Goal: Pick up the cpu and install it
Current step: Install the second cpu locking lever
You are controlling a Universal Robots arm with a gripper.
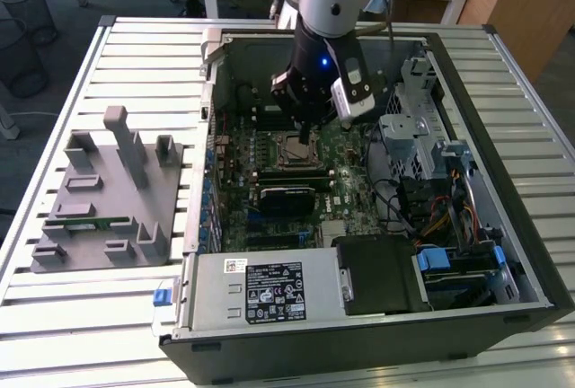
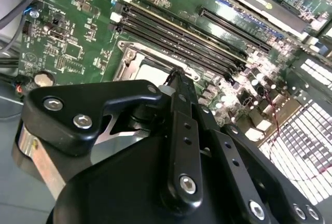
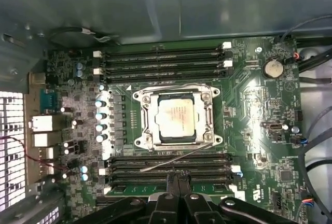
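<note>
We see a slatted metal table (image 1: 54,316) in an office-like room with wooden desks behind it, and an open computer case (image 1: 503,253) lying on it. Inside the case, the cpu (image 3: 175,120) sits flat in the socket frame (image 3: 141,123) on the green motherboard (image 3: 249,105), silver top up; it is roughly square, so we make out no long axis. Memory slots (image 3: 166,63) run along two opposite sides of the socket. The gripper (image 3: 177,181) hangs just above those slots beside the socket, fingers (image 3: 171,182) pressed together, holding nothing. A grey parts tray (image 1: 99,199) lies beside the case, on the exterior view's left.
</note>
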